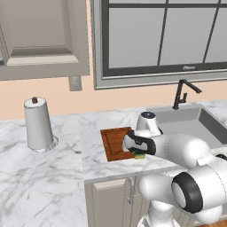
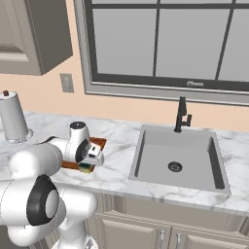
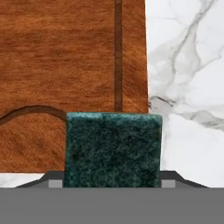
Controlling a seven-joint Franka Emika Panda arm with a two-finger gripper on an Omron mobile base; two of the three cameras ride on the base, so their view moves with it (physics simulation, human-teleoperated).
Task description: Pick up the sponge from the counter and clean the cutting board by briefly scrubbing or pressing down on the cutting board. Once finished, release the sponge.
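The sponge [image 3: 113,148] shows its dark green top between my two finger tips in the hand view. Its yellow body [image 1: 140,155] peeks out under the hand in the left base view. My gripper [image 3: 111,181] is shut on the sponge, one finger against each side. The sponge sits over the near right corner of the reddish-brown cutting board [image 3: 57,57], partly over the white marble counter [image 3: 192,65]. In the base views the hand [image 1: 138,152] hovers low at the board's [image 1: 116,142] front right corner. The gripper [image 2: 89,164] and sponge [image 2: 87,168] are also at the board's [image 2: 99,142] near edge.
A steel sink [image 1: 195,119] with a black faucet [image 1: 181,94] lies just right of the board. A paper towel roll [image 1: 37,124] stands on the counter at the left. The counter's front edge [image 1: 111,174] runs close below the sponge.
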